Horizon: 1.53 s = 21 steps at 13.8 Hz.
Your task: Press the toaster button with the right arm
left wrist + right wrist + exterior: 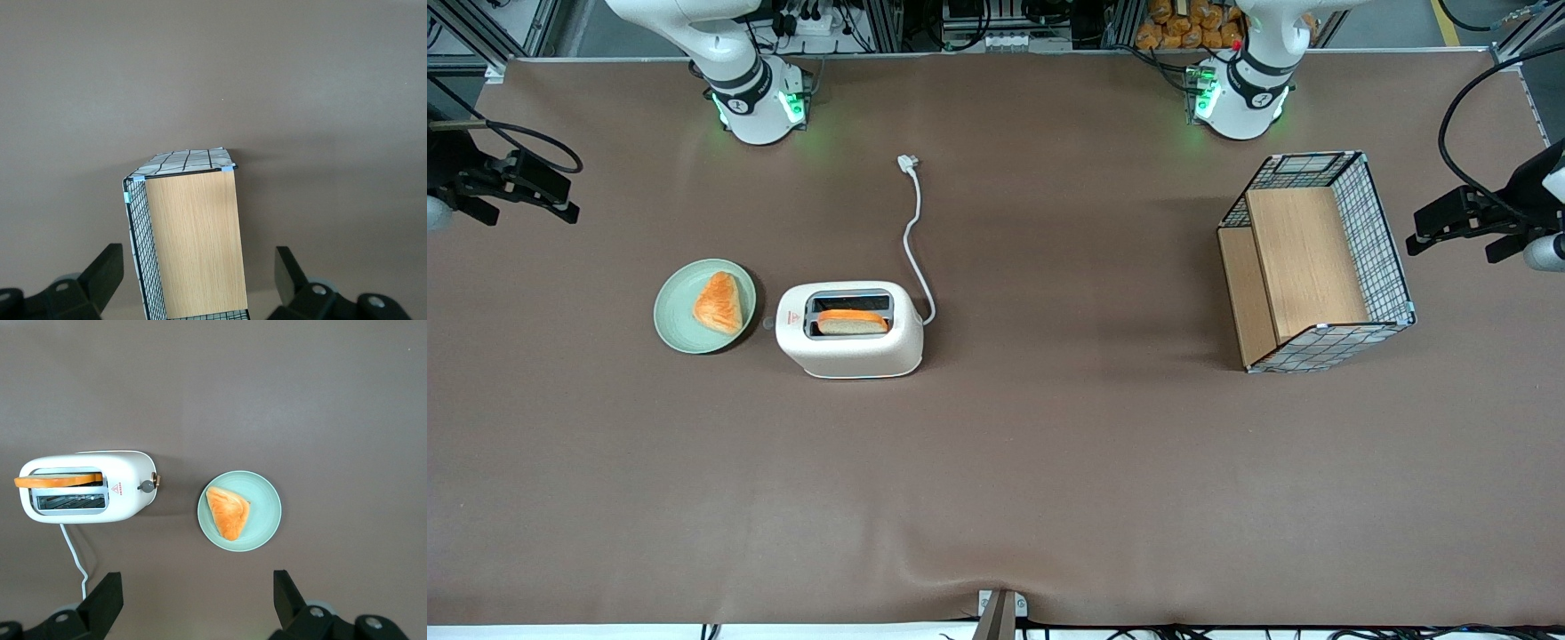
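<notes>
The cream-white toaster (849, 342) stands on the brown table with a slice of toast (852, 322) in one slot. It also shows in the right wrist view (127, 497). The toaster button (767, 324) is a small grey knob on the narrow end that faces the plate; the right wrist view shows it too (145, 486). The right arm's gripper (560, 197) hangs high above the table toward the working arm's end, well away from the toaster. In the right wrist view the gripper (197, 587) is open and empty, its fingers (103, 597) wide apart.
A green plate (680, 333) with a piece of bread (719, 302) lies beside the toaster's button end, also in the right wrist view (267, 513). The white cord (911, 240) runs away from the camera to its plug (908, 162). A wire-and-wood basket (1316, 267) stands toward the parked arm's end.
</notes>
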Tool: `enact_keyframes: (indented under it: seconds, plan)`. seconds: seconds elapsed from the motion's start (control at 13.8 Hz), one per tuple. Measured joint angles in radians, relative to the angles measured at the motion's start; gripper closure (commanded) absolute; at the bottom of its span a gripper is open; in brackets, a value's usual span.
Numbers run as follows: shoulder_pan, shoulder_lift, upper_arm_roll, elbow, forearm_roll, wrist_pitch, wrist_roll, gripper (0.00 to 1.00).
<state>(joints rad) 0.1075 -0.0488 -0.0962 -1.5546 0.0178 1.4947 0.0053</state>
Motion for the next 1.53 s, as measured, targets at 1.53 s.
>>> enact_keyframes:
  seconds: [1.53]
  plan:
    - [0.028,0.016,0.003,0.009,0.04,-0.029,0.0,0.27]
